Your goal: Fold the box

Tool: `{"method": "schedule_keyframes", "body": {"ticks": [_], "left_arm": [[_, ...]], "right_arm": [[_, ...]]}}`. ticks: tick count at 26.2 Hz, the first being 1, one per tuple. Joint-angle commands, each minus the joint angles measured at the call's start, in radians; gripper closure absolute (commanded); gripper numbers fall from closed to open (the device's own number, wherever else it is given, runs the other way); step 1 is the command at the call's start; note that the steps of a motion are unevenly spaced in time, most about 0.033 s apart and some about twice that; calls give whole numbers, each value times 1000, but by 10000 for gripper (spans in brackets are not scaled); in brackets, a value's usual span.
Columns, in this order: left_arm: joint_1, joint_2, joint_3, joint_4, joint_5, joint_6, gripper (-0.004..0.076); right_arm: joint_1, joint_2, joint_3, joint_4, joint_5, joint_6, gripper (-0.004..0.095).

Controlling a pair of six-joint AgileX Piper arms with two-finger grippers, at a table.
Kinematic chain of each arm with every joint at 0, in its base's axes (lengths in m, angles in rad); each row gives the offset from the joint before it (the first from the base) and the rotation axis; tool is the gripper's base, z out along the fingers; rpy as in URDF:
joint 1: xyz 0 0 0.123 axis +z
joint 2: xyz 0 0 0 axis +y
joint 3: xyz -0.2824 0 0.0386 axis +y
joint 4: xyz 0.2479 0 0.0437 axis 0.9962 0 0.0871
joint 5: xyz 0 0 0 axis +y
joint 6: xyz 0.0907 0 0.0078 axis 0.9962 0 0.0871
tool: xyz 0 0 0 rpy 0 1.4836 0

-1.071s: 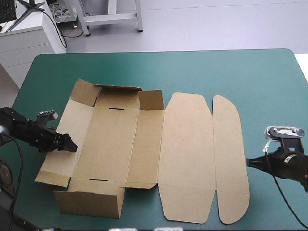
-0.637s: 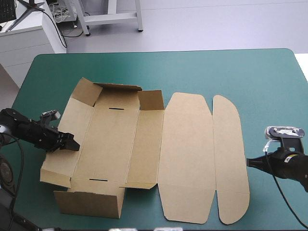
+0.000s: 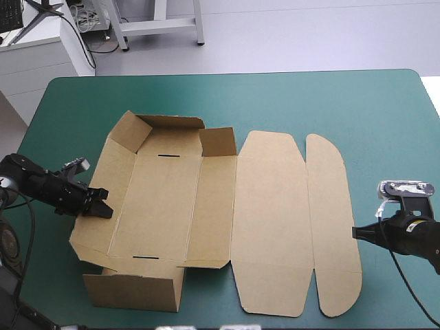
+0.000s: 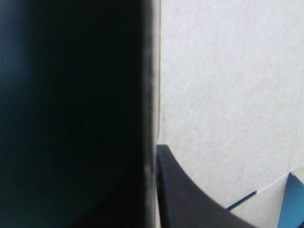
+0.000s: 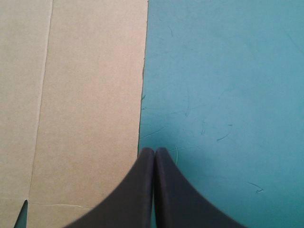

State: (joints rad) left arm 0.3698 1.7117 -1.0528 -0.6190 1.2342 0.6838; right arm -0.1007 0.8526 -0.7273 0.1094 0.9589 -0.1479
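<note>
The left claw (image 3: 98,208), clamped on the 9 o'clock wall (image 3: 113,175) of the box (image 3: 172,199), has tipped it steeper than just before, so the tray is forming left of centre on the teal-green counter (image 3: 385,110). The right claw (image 3: 356,232), pressed together, idles at the lid's 3 o'clock edge.

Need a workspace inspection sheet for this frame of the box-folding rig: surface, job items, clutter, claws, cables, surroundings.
surface: teal-green table cover, with fine scuff marks near the right claw.
job's things: brown cut cardboard box, part-formed; left side wall tilted up, near end wall raised, rounded lid panels flat on the cover.
clutter: nothing seen.
grippers: left claw shut on the box's left side wall; right claw shut, empty, at the lid's outer edge, contact cannot be told.
cables: black cables along both arms, more cables at the top left beyond the table.
surroundings: grey floor, white cabinet and the legs of a white stand beyond the table.
</note>
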Motion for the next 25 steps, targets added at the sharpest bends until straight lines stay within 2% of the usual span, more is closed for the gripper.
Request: {"method": "schedule_keyframes", "body": {"ticks": [1, 4, 7, 11, 13, 21, 25], "left_arm": [[-34, -17, -65, 53, 58, 5, 734], [-118, -17, -179, 144, 53, -11, 734], [-256, -17, -328, 257, 0, -21, 734], [-411, -15, -476, 373, -89, -32, 734], [-536, -13, -539, 500, -197, -83, 734], [-817, 20, -622, 885, -384, -168, 734], [-930, 22, -624, 1083, -500, -271, 734]], "right_arm": [[-4, -1, -24, 9, -36, -11, 928], [-4, -1, -24, 9, -36, -11, 928], [-4, -1, -24, 11, -36, -11, 928], [-4, -1, -24, 11, -36, -11, 928], [-4, -1, -24, 11, -36, -11, 928], [-4, -1, -24, 13, -34, -11, 928], [-4, -1, -24, 13, -32, -11, 928]]}}
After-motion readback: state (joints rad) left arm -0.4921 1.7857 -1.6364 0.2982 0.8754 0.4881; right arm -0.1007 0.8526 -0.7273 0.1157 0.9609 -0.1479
